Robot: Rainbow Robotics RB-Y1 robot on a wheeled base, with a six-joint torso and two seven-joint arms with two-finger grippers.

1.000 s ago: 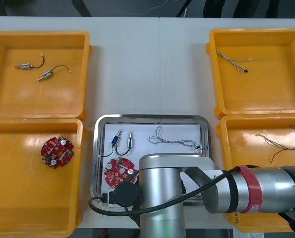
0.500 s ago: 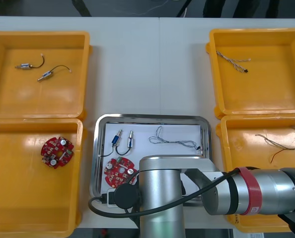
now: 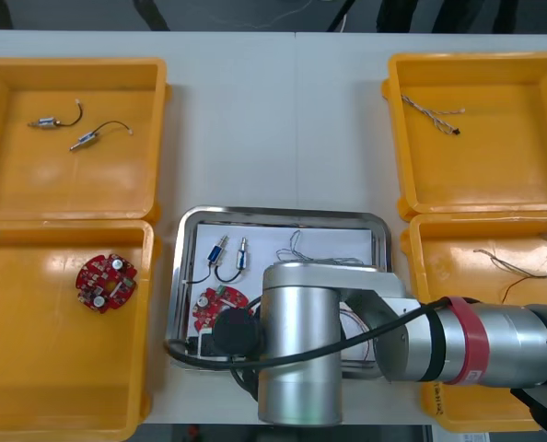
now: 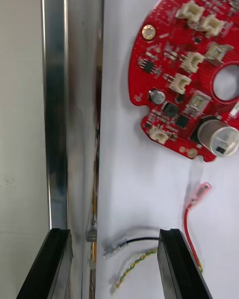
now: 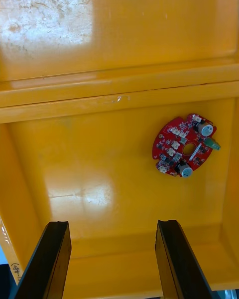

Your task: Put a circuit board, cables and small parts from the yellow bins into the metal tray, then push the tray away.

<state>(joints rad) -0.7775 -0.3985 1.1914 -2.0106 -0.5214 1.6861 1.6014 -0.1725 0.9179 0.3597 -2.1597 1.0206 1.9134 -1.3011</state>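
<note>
On your left, the left end effector [image 5: 112, 224] hangs released, fingers spread, above the near left yellow bin [image 3: 34, 387], where one red circuit board [image 3: 106, 282] lies. Mid-table [image 3: 273, 120], the metal tray [image 3: 283, 213] holds a second circuit board [image 4: 189, 79], small metal parts [image 3: 229, 253] and a blue and white cable [image 3: 296, 245]. Your right end effector [image 4: 114, 234] is released too: one finger over the tray's rim, the other over its white floor, a black cable [image 4: 142, 239] end between them.
</note>
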